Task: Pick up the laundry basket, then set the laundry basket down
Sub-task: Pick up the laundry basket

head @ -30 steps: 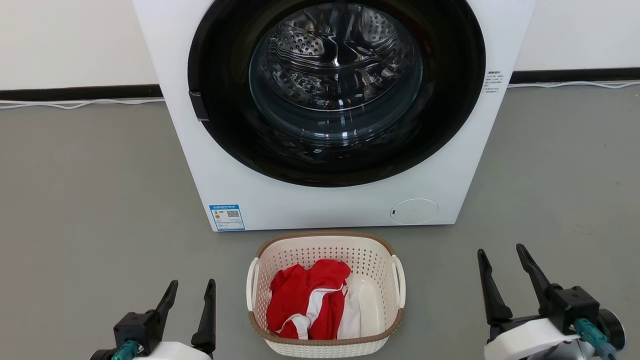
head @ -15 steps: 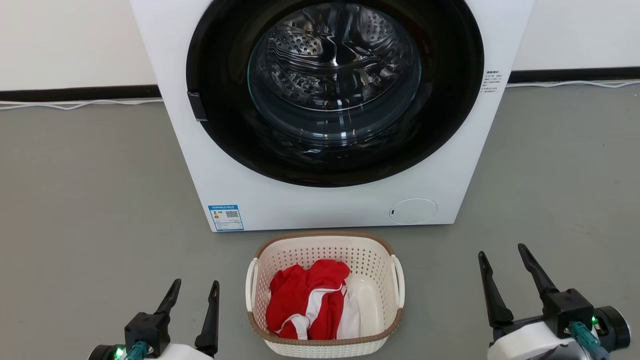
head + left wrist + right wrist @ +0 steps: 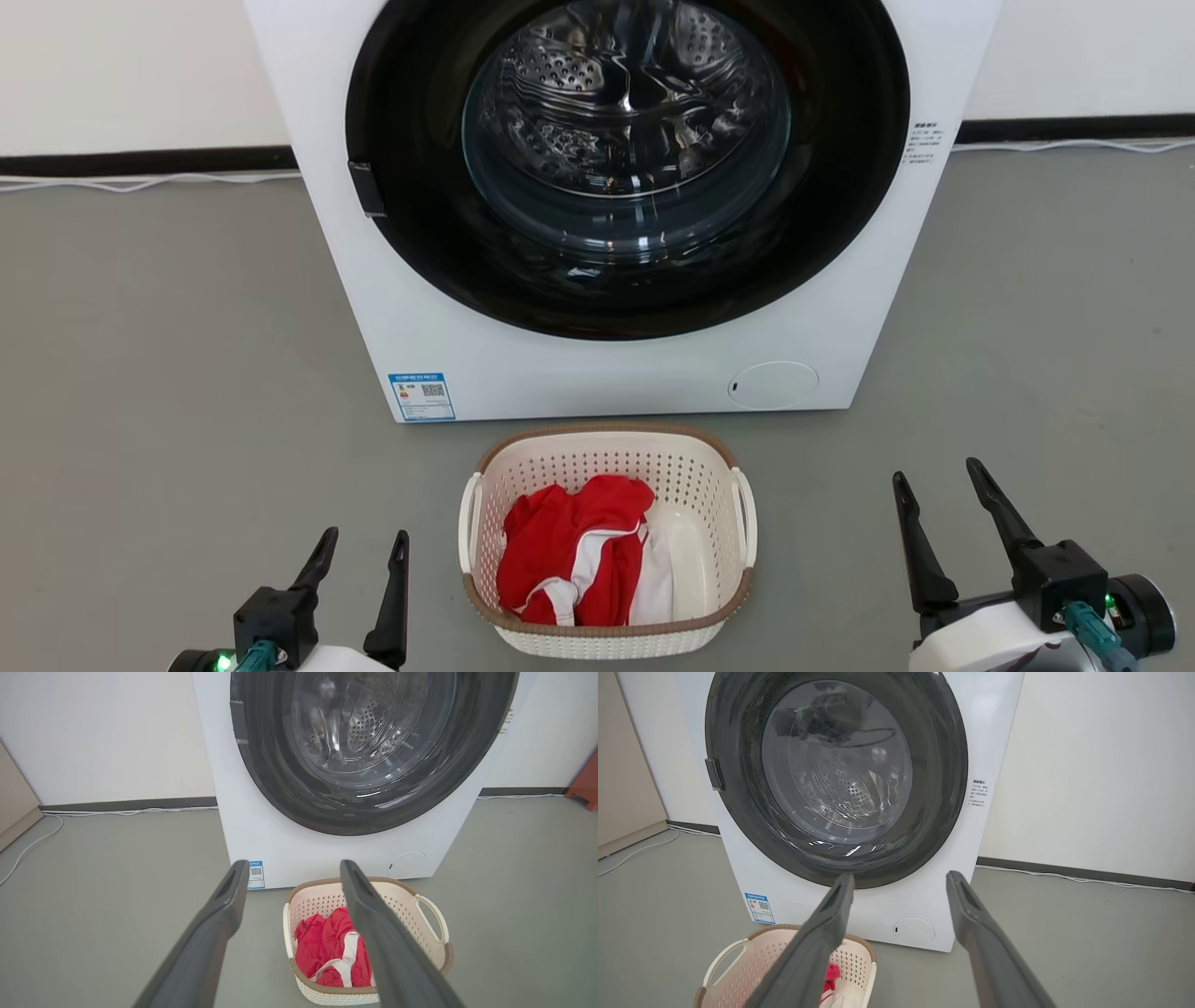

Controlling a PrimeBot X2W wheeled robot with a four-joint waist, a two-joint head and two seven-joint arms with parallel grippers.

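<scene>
On the grey floor (image 3: pixel 168 373), just before the white washing machine (image 3: pixel 597 378), the laundry basket (image 3: pixel 597 464) is seen standing upright, near the machine's base but apart from it. Basket is cream-white plastic, rounded-rectangular, walls perforated with small round holes. A brown woven-look rim (image 3: pixel 607 431) is run around the top edge. Two white loop handles are fitted on the short sides, one (image 3: pixel 466 527) on the robot's left, one (image 3: pixel 747 518) on its right. A crumpled red garment (image 3: pixel 569 551) with white trim is held inside, piled to the left half. A plain white patch (image 3: pixel 686 565) is shown to its right; cloth or basket bottom cannot be told.

Left gripper (image 3: pixel 365 534) is placed at lower left of the head view, jaws spread wide, nothing between them, well apart from the basket. Right gripper (image 3: pixel 936 469) is placed at lower right, also spread wide and empty, farther from the basket than the left one.

From the left wrist view, the basket (image 3: pixel 411 905) is partly covered by one finger of the left gripper (image 3: pixel 294 864). From the right wrist view, the basket (image 3: pixel 752 970) is cut off at the bottom edge, behind a finger of the right gripper (image 3: pixel 901 875).
</scene>
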